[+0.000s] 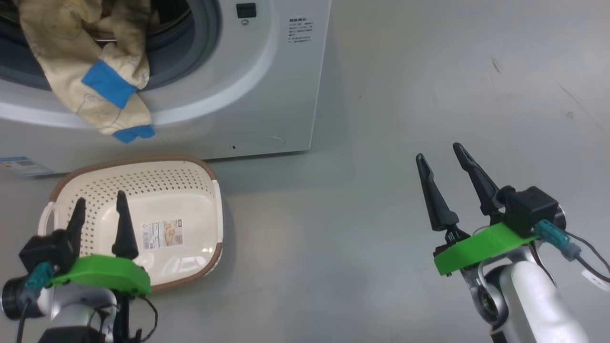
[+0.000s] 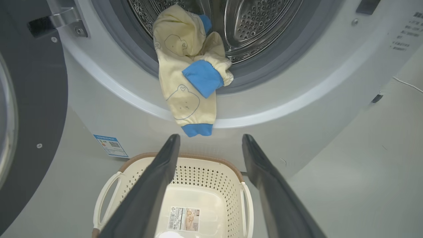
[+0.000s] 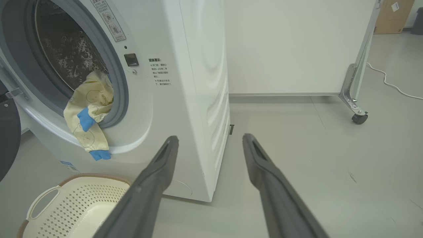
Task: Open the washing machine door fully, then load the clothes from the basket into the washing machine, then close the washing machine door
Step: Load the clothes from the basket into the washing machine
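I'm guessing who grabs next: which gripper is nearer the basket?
The left gripper: it hangs over the basket, while the right gripper is off to the side over bare floor.

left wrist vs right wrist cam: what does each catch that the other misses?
Left wrist: the label sticker on the basket base, and the drum's steel lifter. Right wrist: the side panel of the washing machine and a caster wheel. Both: the clothes hanging out over the gasket, the basket, the open washing machine door.
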Controlling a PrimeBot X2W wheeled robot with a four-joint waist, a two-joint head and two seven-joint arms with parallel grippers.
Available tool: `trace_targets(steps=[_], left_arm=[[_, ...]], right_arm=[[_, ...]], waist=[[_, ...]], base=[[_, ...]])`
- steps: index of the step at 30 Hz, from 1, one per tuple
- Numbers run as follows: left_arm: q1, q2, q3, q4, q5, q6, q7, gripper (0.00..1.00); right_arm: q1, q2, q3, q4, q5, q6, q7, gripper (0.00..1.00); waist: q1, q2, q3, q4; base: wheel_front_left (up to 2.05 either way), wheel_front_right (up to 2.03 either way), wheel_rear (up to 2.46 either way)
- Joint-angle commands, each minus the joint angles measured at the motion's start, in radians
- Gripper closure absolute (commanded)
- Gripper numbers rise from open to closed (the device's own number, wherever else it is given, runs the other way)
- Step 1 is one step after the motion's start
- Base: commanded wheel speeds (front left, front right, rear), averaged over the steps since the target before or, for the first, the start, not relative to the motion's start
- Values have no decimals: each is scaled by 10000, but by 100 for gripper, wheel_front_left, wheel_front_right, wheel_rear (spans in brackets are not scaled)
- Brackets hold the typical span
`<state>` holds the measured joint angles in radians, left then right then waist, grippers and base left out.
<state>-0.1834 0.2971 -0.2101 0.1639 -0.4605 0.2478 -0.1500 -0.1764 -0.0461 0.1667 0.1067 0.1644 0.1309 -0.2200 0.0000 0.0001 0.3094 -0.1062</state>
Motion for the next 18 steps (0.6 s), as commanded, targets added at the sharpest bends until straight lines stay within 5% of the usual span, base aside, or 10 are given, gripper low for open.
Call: trace_targets(steps=[1, 18], left_arm=[[-584, 326, 378, -6, -107, 469, 32, 0], [-4738, 1001, 573, 4204, -724, -924, 635, 0]], right_arm=[[-415, -41, 228, -345, 71, -2, -89, 0], [-1507, -41, 752, -111, 538, -2, -388, 0]], waist=[[0, -1, 245, -103], [0, -1, 2025, -985]], base=[[0, 0, 0], [0, 0, 0]])
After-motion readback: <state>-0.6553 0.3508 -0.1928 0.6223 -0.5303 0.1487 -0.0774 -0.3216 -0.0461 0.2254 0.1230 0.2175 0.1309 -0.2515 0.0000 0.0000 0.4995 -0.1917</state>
